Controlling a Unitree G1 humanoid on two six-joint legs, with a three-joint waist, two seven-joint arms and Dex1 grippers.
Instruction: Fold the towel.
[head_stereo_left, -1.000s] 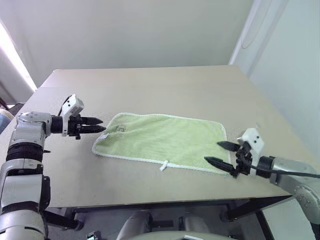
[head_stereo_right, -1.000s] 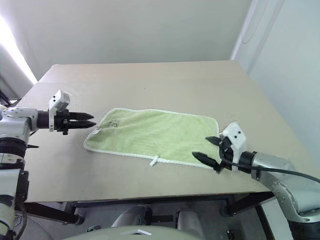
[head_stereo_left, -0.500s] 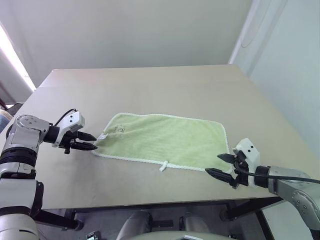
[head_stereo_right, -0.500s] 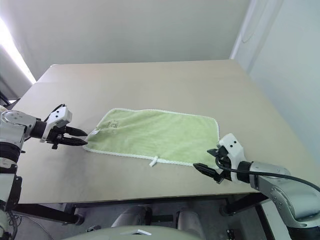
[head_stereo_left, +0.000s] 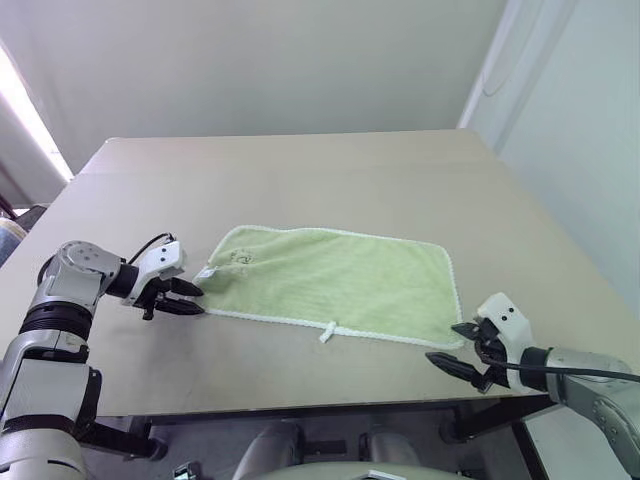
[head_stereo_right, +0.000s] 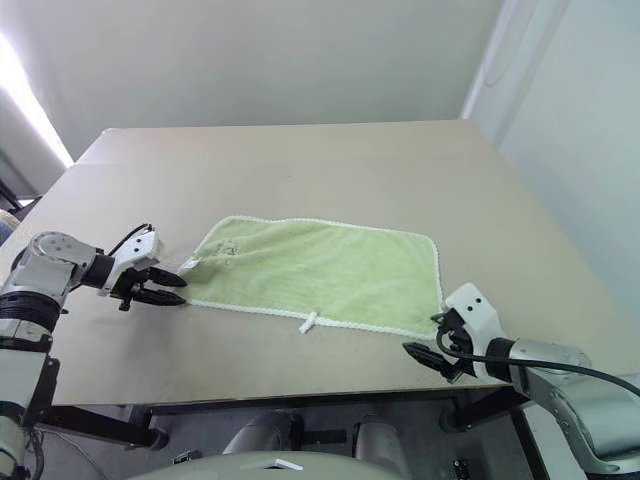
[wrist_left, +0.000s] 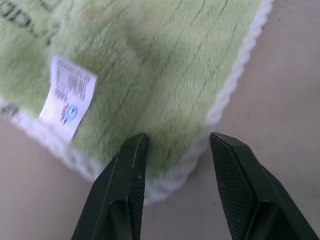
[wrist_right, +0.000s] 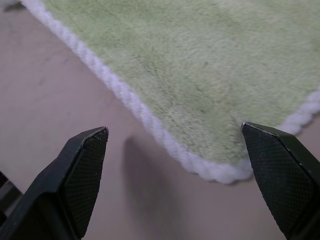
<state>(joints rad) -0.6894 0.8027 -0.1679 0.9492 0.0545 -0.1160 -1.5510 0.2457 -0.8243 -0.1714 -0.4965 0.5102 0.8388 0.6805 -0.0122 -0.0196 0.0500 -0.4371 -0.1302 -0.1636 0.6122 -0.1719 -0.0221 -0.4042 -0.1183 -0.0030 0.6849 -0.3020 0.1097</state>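
Observation:
The lime-green towel (head_stereo_left: 335, 282) lies flat on the tan table (head_stereo_left: 300, 180), with its white loop tag (head_stereo_left: 326, 331) at the near edge and a dark mark (head_stereo_left: 240, 257) near its left end. My left gripper (head_stereo_left: 196, 300) is low at the towel's near-left corner. In the left wrist view that gripper (wrist_left: 177, 140) is open, its fingers (wrist_left: 129, 172) on either side of the corner beside a white printed label (wrist_left: 67, 97). My right gripper (head_stereo_left: 442, 342) stands wide open just off the near-right corner. That corner (wrist_right: 215, 167) lies between its spread fingertips (wrist_right: 90, 150).
The table's front edge (head_stereo_left: 300, 405) runs close under my right gripper. A pale wall (head_stereo_left: 580, 140) rises past the table's right side. Bare tabletop stretches behind the towel to the far edge.
Both grippers have sunk toward the table. The left one tipped down to the near-left corner. The right one dropped and moved toward the near-right corner. The towel has not moved.

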